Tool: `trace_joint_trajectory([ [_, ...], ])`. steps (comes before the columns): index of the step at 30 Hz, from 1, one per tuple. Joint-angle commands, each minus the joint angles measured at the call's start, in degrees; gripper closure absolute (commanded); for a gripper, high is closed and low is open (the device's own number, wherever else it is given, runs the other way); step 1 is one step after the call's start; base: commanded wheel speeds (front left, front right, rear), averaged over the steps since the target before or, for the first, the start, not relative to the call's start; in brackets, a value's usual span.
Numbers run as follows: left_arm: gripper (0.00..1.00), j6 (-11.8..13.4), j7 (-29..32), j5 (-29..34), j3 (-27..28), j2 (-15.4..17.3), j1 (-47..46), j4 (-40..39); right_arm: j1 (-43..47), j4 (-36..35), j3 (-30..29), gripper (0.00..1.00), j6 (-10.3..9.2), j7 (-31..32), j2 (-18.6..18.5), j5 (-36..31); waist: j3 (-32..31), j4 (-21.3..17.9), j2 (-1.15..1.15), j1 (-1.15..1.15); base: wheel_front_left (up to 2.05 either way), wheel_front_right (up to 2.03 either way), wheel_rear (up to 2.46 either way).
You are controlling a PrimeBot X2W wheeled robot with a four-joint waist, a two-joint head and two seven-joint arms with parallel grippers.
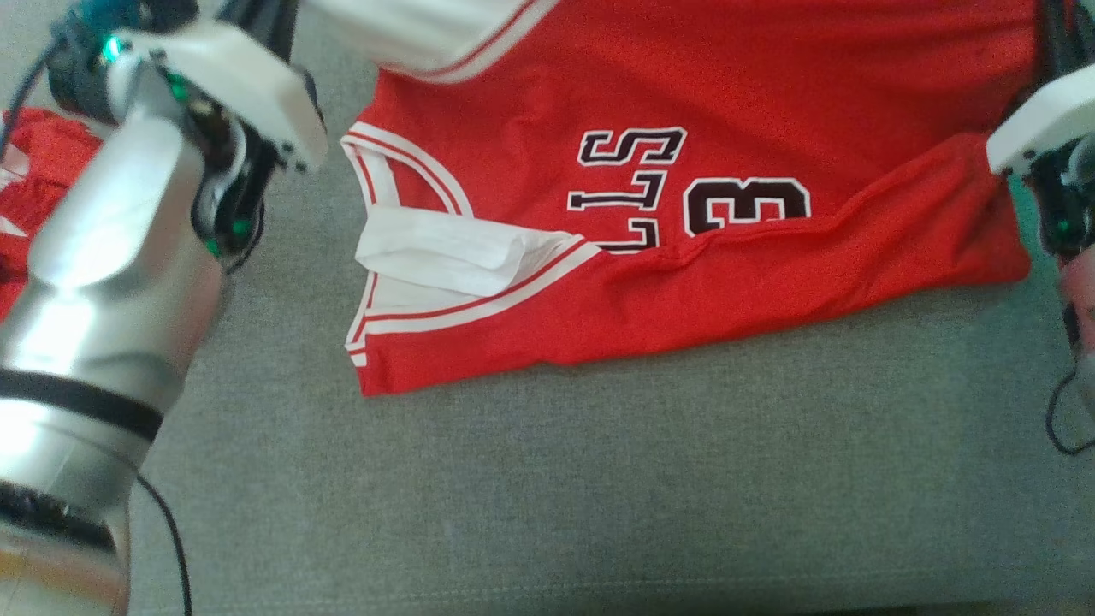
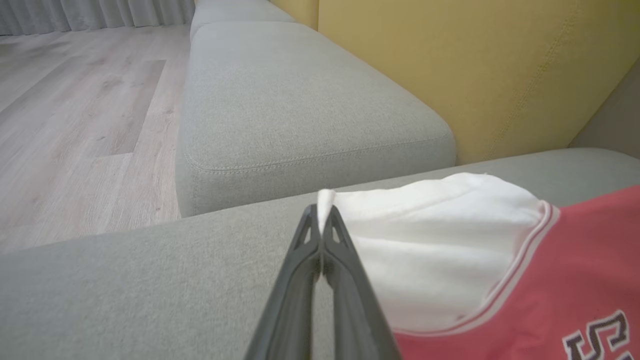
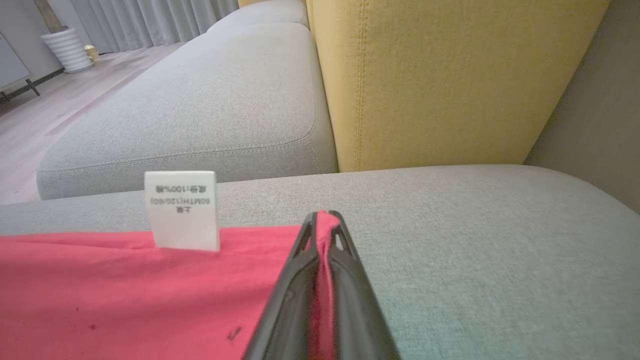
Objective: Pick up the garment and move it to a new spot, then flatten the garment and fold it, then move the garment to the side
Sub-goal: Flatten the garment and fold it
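As the left end effector (image 2: 323,214) pinches the white sleeve (image 2: 440,250) and the right end effector (image 3: 324,219) pinches the red hem (image 3: 150,290) of the garment (image 1: 727,282) on the sofa cushion (image 1: 599,496), upper middle of the head view, both should lift evenly, keeping it taut.

Soft, even daylight covers the garment (image 1: 727,282), whose red looks saturated and slightly noisy in the head view. Left of the garment, the silver forearm (image 1: 111,282) carries broad white glare. A thin, faint shadow runs along the garment's near hem on the cushion (image 1: 599,479). In the wrist views the left gripper (image 2: 324,212) and right gripper (image 3: 324,220) blur toward the bottom edge, while the label (image 3: 181,210) on the garment stays fairly sharp. Beyond the garment the floor (image 2: 75,110) is brightest near the curtains (image 2: 95,12), and cushion edges bow with wide-angle distortion.
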Motion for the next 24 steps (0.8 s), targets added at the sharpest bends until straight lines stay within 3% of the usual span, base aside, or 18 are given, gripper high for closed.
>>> trace_joint_trajectory([
  [1, 1.0, -0.39, -0.65, 0.32, 1.36, 3.2, -0.07, -0.98, 1.93, -1.44, 1.43, 1.0, 0.37, -0.76, -1.02, 1.33, -1.71, -0.02, 0.0, 0.0, 0.0, 0.0, 0.0],
  [10, 1.0, -0.07, 3.02, -0.16, -1.9, 8.68, 12.78, -10.93, 10.79, -5.72, 9.77, 1.0, 0.37, 3.34, -6.03, 10.74, -8.31, 0.5, 0.0, 0.0, 0.0, 0.0, 0.0],
  [24, 1.0, 5.4, 15.22, -1.8, -6.46, 18.72, 28.57, -35.05, 19.9, -15.31, 18.67, 1.0, 0.37, 15.71, -16.29, 19.78, -10.84, 1.97, 0.0, 0.0, 0.0, 0.0, 0.0],
])
